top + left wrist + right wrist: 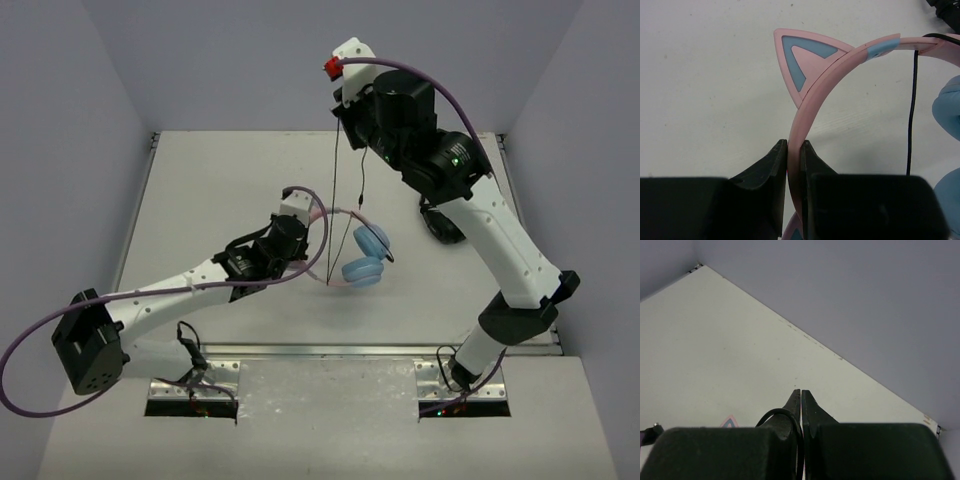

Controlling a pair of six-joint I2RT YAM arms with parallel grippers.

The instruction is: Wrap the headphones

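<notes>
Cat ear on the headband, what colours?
Pink cat ear with a light blue inset, best in left wrist view.

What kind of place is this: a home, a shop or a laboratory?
Most likely a robot laboratory cell, not a home. A plain white table is boxed in by plain grey walls, and two robot arms are bolted at its near edge, the left arm and the right arm.

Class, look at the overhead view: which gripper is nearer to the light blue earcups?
Left. The left gripper clamps the pink headband across from the earcups. The right gripper is raised well above and beyond them, pinching the black cable.
</notes>
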